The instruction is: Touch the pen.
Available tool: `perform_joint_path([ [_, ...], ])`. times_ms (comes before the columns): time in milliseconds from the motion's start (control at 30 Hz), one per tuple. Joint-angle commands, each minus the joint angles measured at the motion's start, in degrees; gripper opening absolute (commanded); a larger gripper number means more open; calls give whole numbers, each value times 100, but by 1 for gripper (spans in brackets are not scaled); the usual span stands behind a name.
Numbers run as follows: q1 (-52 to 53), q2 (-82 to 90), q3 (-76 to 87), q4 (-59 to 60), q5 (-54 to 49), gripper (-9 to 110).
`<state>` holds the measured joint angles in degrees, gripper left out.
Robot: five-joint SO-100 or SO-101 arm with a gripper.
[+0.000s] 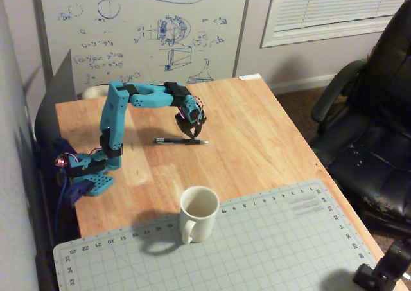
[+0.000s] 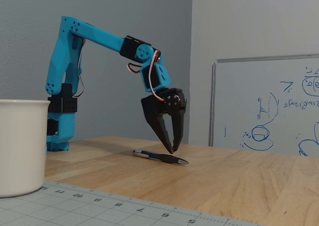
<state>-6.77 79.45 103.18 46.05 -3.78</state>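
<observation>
White ceramic mug (image 2: 19, 146) sits nearest you.
Your black two-finger gripper (image 2: 174, 148) is pinched closed, tips meeting the slim dark pen (image 2: 159, 157).

- I've got the pen (image 1: 180, 141) (image 2: 160, 157) lying flat on the wooden desk (image 1: 270, 137) (image 2: 234, 176), pretty much mid-desk in the higher fixed view.
- It's slim and dark blue-black, with a silvery tip.
- In that higher view it runs left to right; in the low side view the shiny tip end points right and toward the camera.
- The claw (image 1: 194, 132) (image 2: 173, 149) tips sit right at its barrel; can't tell if they actually touch.
</observation>
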Motion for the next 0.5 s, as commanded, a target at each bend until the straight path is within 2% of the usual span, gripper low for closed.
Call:
perform_joint_path([
  [0,-114,193,-439,-70,0,1],
  [467,88,211,-343,-70,-70,1],
])
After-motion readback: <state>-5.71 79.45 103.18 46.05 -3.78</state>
